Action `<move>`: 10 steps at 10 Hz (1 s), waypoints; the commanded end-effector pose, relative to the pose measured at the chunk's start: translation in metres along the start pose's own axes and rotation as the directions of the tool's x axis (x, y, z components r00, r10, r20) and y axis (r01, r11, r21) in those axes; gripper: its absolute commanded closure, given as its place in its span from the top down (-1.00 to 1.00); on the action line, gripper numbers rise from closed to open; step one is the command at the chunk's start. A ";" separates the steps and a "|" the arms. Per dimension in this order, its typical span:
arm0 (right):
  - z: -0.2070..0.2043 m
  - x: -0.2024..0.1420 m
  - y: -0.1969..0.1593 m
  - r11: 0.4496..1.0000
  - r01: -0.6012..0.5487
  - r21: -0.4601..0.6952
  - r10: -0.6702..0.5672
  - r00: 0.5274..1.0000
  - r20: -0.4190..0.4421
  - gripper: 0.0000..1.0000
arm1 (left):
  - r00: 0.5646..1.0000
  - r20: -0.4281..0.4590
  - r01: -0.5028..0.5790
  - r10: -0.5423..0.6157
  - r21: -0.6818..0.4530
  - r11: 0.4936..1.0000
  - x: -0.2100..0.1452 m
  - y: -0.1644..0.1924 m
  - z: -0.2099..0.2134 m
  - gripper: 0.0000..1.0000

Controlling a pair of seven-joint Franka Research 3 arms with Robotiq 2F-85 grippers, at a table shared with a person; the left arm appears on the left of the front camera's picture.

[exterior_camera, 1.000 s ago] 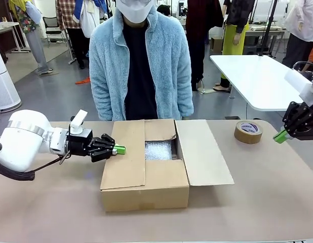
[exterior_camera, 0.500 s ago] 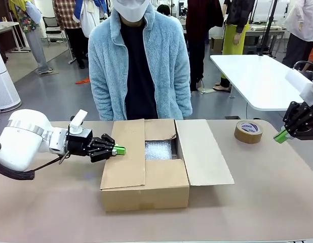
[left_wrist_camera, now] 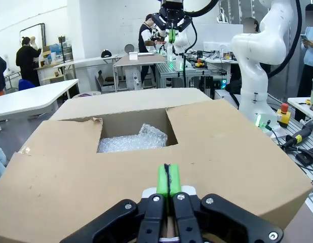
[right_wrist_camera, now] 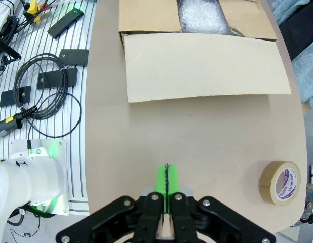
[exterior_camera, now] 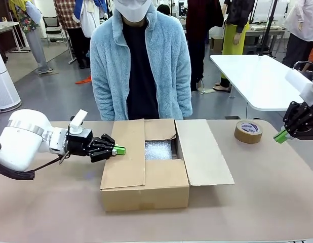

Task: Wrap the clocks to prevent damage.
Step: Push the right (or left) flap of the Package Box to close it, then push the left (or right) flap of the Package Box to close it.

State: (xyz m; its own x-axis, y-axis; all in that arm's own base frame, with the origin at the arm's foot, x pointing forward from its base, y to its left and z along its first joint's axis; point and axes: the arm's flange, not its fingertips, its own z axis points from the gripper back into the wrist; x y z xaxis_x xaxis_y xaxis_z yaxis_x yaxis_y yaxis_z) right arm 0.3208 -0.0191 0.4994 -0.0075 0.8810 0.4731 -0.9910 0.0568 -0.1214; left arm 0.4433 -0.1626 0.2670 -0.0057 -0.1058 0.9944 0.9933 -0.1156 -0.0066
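Bubble wrap (exterior_camera: 158, 150) lies inside the open box (exterior_camera: 146, 187) at the middle of the bench (exterior_camera: 258, 192), while the left gripper (exterior_camera: 119, 150), closed and empty, is at its left flap and the right gripper (exterior_camera: 280, 136), also closed and empty, near the right edge.

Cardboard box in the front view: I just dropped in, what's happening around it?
The brown cardboard box sits on the table, its top partly open, with clear bubble wrap inside. The left gripper is shut and empty, its green tips at the box's left flap. The right gripper, also shut and empty, hangs beyond the brown roll of packing tape. A person in a light blue fleece stands behind the box.
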 end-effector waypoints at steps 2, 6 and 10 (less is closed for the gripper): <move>-0.001 -0.001 -0.002 1.000 -0.013 0.008 0.012 0.999 0.038 -0.98 | 1.000 0.002 -0.010 0.010 0.025 1.000 -0.001 0.001 0.001 -0.99; -0.001 -0.001 -0.002 1.000 -0.013 0.008 0.012 0.999 0.038 -0.98 | 1.000 0.002 -0.010 0.010 0.025 1.000 -0.001 0.001 0.001 -0.99; -0.001 -0.001 -0.002 1.000 -0.013 0.008 0.012 0.999 0.038 -0.98 | 1.000 0.002 -0.010 0.010 0.025 1.000 -0.001 0.001 0.001 -0.99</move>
State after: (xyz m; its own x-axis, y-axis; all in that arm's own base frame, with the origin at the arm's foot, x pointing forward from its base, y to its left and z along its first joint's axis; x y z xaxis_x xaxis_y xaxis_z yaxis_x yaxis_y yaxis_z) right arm 0.3208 -0.0192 0.4994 -0.0075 0.8810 0.4731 -0.9910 0.0568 -0.1214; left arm 0.4433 -0.1625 0.2670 -0.0054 -0.1058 0.9944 0.9933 -0.1154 -0.0069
